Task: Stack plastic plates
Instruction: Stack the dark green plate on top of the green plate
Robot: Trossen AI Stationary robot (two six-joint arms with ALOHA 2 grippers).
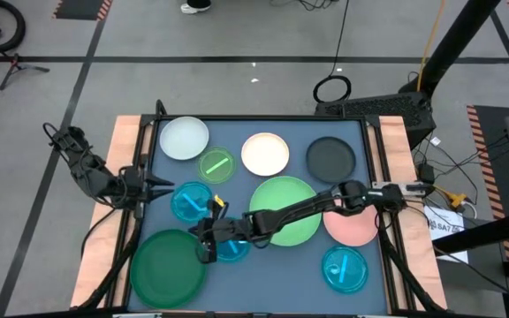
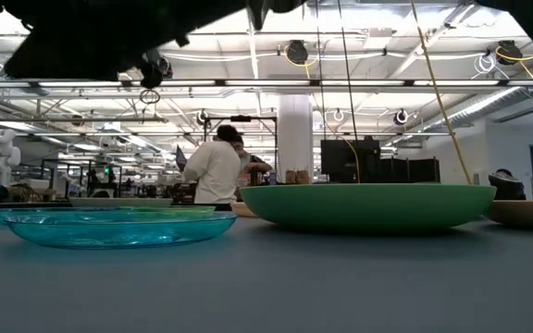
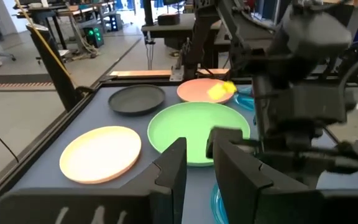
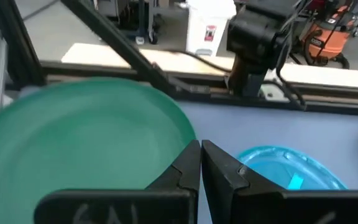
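Plastic plates lie singly on the blue-grey table: a large dark green one (image 1: 168, 267) near left, a large light green one (image 1: 285, 209) in the middle, and pink (image 1: 352, 228), dark grey (image 1: 331, 157), cream-white (image 1: 265, 153), pale blue (image 1: 184, 139), small lime (image 1: 217, 164) and three cyan ones (image 1: 191, 200) (image 1: 233, 247) (image 1: 345, 269). My right gripper (image 1: 201, 242) reaches across from the right. It is shut with nothing between its fingers (image 4: 201, 155), above the gap between the dark green plate (image 4: 86, 143) and a cyan plate (image 4: 291, 171). My left gripper (image 1: 168, 185) waits open (image 3: 197, 158) at the table's left edge.
A raised black frame (image 1: 263, 118) borders the table, with wooden side boards (image 1: 117, 177) outside it. My right arm (image 1: 316, 205) stretches over the light green plate. People stand in the room beyond the table (image 2: 216, 171). Bare table shows between the near plates (image 1: 272, 274).
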